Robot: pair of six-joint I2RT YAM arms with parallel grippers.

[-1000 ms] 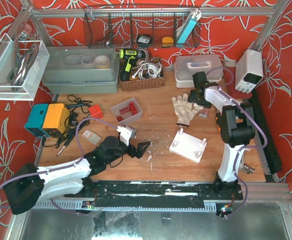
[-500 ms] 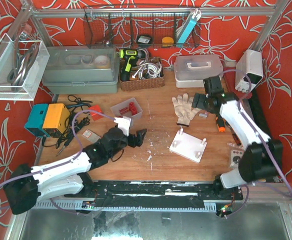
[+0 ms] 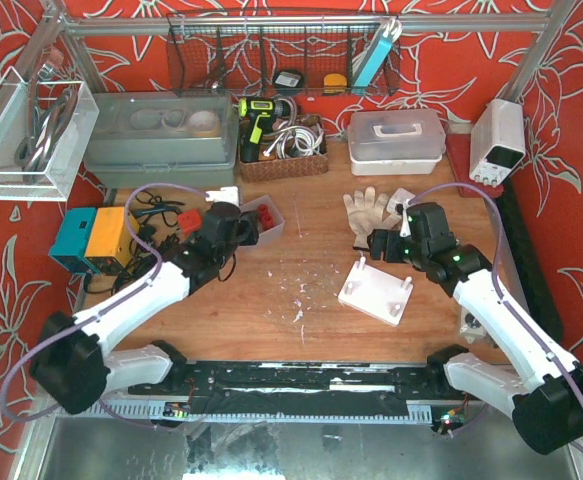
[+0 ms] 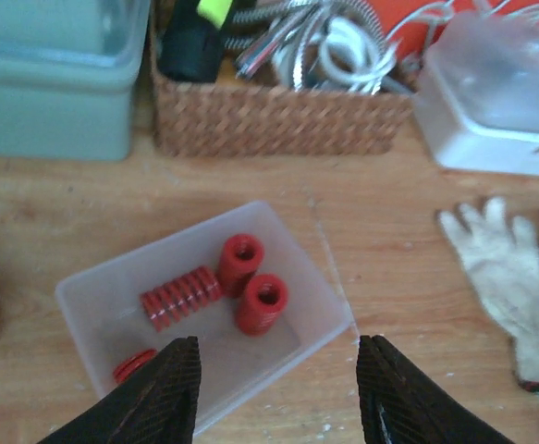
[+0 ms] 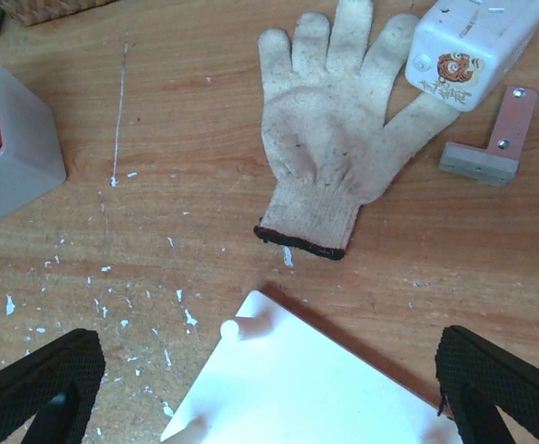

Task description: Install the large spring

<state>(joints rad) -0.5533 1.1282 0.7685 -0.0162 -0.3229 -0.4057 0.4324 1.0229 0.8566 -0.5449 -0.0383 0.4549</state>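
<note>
Locate the large spring (image 4: 181, 296) inside the translucent plastic bin (image 4: 98, 310) on the wooden counter (image 4: 389, 240). Identify it as a red coil of flat, closely stacked turns, lying on its side. Read its long axis as running from lower left to upper right in the left wrist view, far end just beside one of the shorter coils. Note the two short red springs (image 4: 262, 303) standing on end, bores facing up, close together. Treat the fourth red piece (image 4: 135, 363) by the bin's near wall as probably another spring, being partly hidden by a finger. Find the left tool (image 4: 276, 347) hovering above the bin, fingers about half open with nothing between them. Find the right tool (image 5: 267, 342) spread wide and likewise empty above the white base plate (image 5: 297, 388), a smooth flat slab with round upright pegs. See the knitted off-white glove (image 5: 329, 157) lying flat on the counter, black-trimmed cuff toward the plate.
</note>
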